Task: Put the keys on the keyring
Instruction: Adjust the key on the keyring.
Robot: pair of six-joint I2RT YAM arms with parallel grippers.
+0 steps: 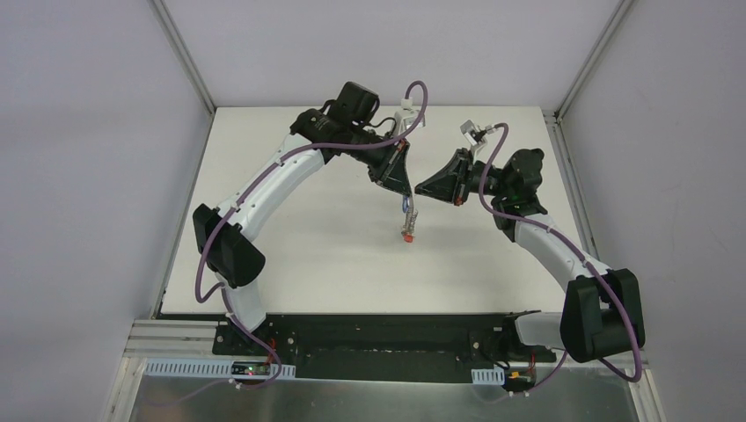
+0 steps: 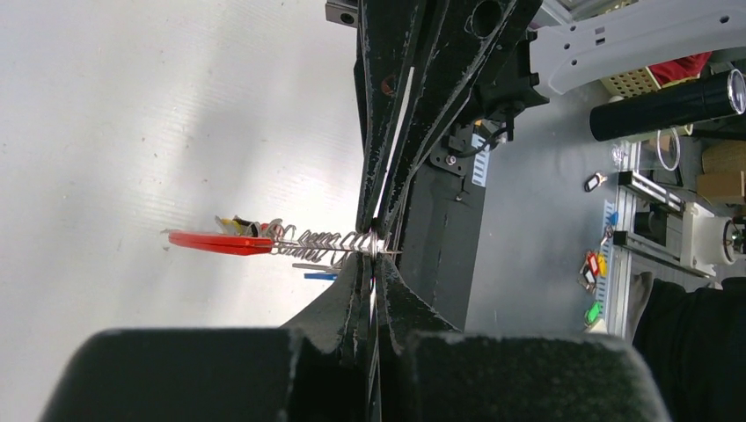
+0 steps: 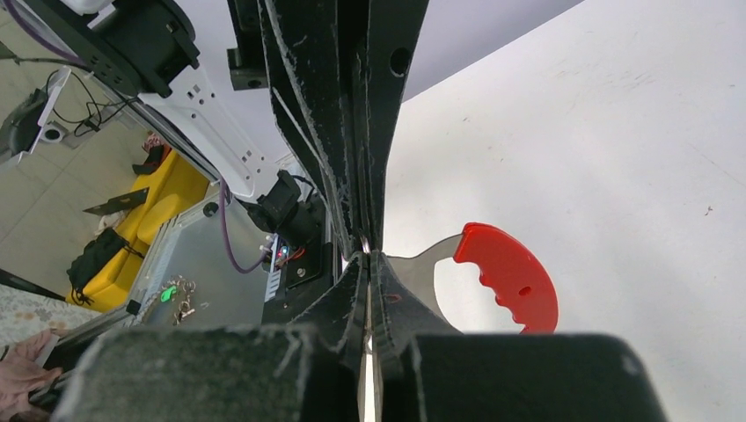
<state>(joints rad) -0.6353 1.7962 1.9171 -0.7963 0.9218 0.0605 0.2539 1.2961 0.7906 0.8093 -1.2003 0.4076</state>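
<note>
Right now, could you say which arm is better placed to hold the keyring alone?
Left, probably: left gripper is shut on the keyring at its clips, crosswise to it; right gripper pinches only its grey edge.

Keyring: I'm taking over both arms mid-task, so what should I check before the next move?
1. Left gripper jaws shut on the keyring at its clip row: ok.
2. Right gripper jaws shut on the grey half: ok.
3. Red half free of both jaws: ok.
4. Yellow tag and blue tag sit by the clips; actually hooked on: cannot tell.
5. Keyring's lower end off the table: cannot tell.
</note>
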